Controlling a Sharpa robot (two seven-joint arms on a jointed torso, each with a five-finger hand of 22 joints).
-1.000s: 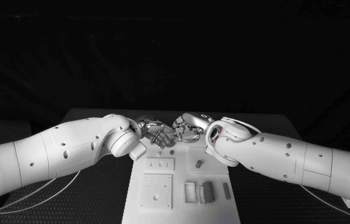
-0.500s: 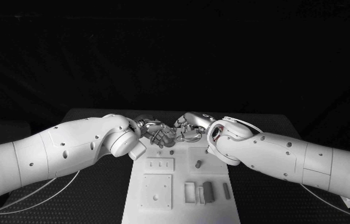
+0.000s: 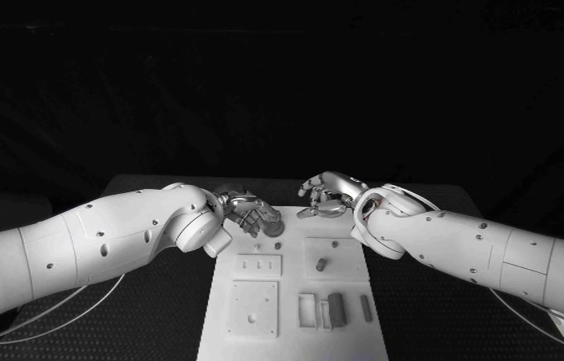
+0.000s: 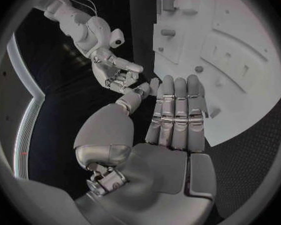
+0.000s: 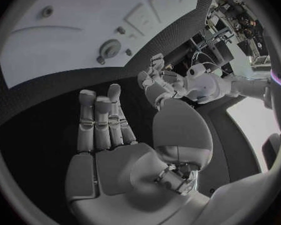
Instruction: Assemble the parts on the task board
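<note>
Hands parted. We pulled our right hand (image 3: 326, 195) back, fingers spread and empty. Our left hand (image 3: 248, 212) was mostly closed. A round part (image 3: 275, 229) sat on the task board (image 3: 294, 328), just beside our left fingers (image 4: 176, 102). More parts waited.

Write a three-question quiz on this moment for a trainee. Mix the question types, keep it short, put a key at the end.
1. True or false: the right robot hand is gripping a part.
2. Which robot hand is nearer the round part at the far end of the task board? A) left robot hand B) right robot hand C) both are equally far
3. Fill in: the task board is a white plate lying on a ____ table.

Key:
1. False; in the right wrist view its fingers are extended with nothing in them.
2. A; the left robot hand hangs right beside that part.
3. black
</note>
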